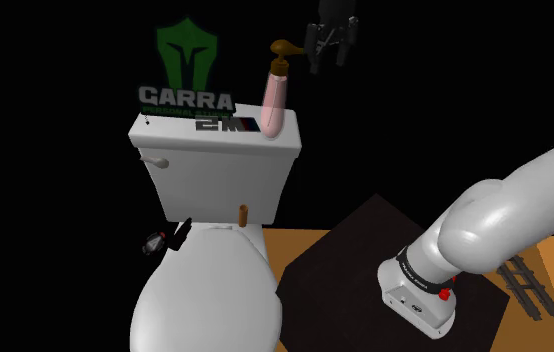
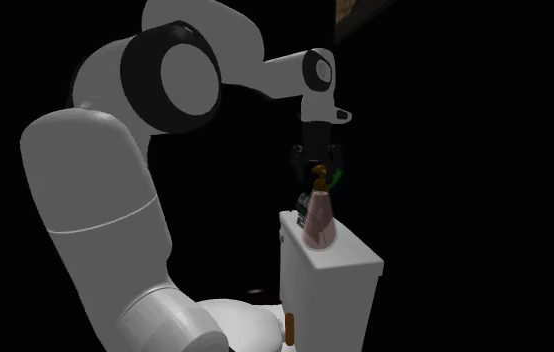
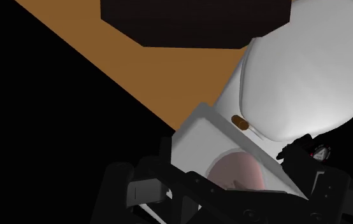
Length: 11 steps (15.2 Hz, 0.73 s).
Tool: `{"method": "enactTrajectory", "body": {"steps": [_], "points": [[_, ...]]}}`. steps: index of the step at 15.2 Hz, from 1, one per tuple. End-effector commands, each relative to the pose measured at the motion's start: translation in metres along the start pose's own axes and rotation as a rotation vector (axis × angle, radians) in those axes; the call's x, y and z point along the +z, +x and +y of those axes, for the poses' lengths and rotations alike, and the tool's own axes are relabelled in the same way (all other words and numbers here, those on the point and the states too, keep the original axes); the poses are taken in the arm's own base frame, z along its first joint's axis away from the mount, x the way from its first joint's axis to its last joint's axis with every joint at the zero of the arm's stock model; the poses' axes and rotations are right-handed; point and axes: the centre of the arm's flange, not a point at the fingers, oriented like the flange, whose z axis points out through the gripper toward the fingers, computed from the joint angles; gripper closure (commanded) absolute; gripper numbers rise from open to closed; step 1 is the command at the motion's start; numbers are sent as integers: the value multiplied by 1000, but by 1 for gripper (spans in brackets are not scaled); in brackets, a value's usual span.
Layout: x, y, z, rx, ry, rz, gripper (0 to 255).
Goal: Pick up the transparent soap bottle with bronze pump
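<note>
The soap bottle [image 1: 273, 104] is pinkish and see-through with a bronze pump [image 1: 283, 48]. It stands upright on the right end of the white toilet tank lid [image 1: 180, 138]. My black gripper [image 1: 328, 58] hangs open in the air, just above and to the shoulder view's right of the pump, touching nothing. In the second exterior view the gripper [image 2: 317, 168] hovers right over the bottle [image 2: 318, 226]. The wrist view looks down on the bottle's pink body [image 3: 236, 173] on the tank lid [image 3: 197, 137], between the fingers.
A green-and-white GARRA logo piece [image 1: 186, 80] stands on the tank beside the bottle. The toilet seat [image 1: 205, 290] carries a small black item [image 1: 165, 240] at its edge and a brown peg [image 1: 244, 213]. A dark mat [image 1: 365, 255] lies on the orange floor. Black area surrounds.
</note>
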Motion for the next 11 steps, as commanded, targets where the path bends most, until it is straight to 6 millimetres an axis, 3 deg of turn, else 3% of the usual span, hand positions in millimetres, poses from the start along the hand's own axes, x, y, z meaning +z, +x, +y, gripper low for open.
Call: {"method": "enactTrajectory", "body": {"steps": [1, 9, 11], "points": [[-13, 21, -8, -12, -4, 8, 0], [-66, 100, -47, -58, -20, 39, 0], [-64, 105, -50, -61, -21, 40, 0]]}}
